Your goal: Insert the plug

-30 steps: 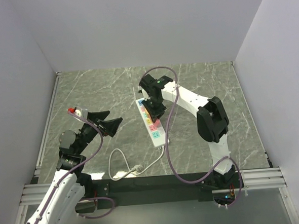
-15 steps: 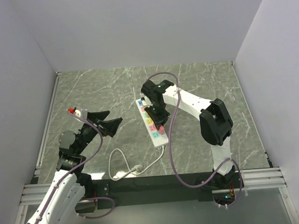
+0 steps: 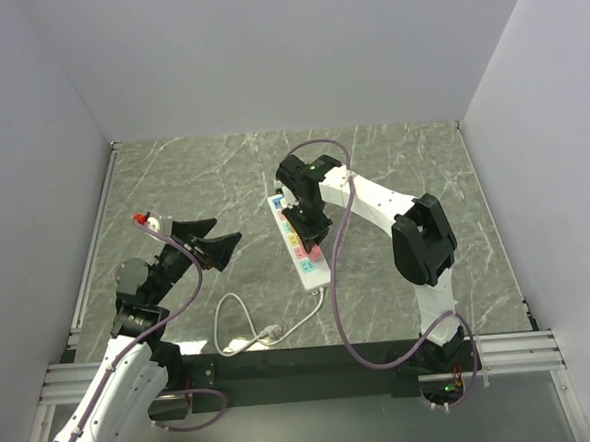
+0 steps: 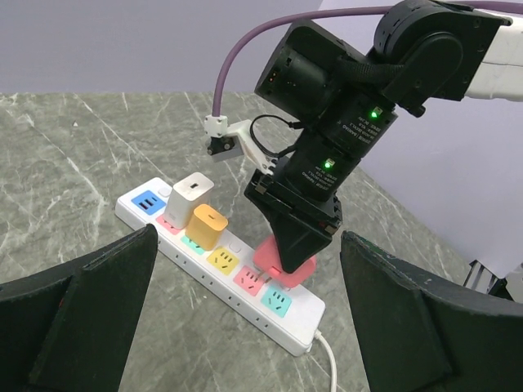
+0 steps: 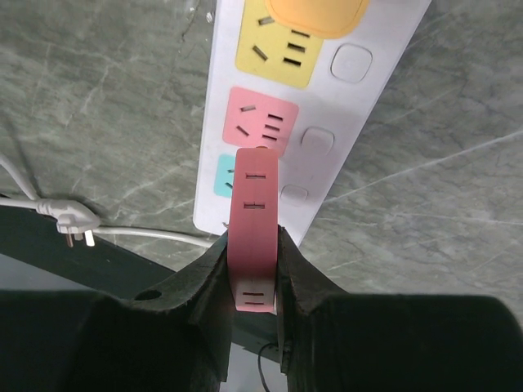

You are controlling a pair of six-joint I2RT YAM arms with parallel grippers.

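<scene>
The pink plug (image 5: 252, 204) is grasped between the fingers of the right tool (image 5: 252, 245), just above the strip (image 5: 372, 90) that lies on the desk (image 3: 422, 163) beneath that tool. For a clean insertion the plug should be held square to the strip, centred over a free socket under the tool's tip, and pressed straight down without tilt. Whether the pink socket (image 5: 260, 122) or the teal one (image 5: 225, 175) is meant cannot be told. The left tool (image 3: 216, 239) is spread wide, well apart. The plug is a flat, rounded pink block with small slots along its edge.
</scene>
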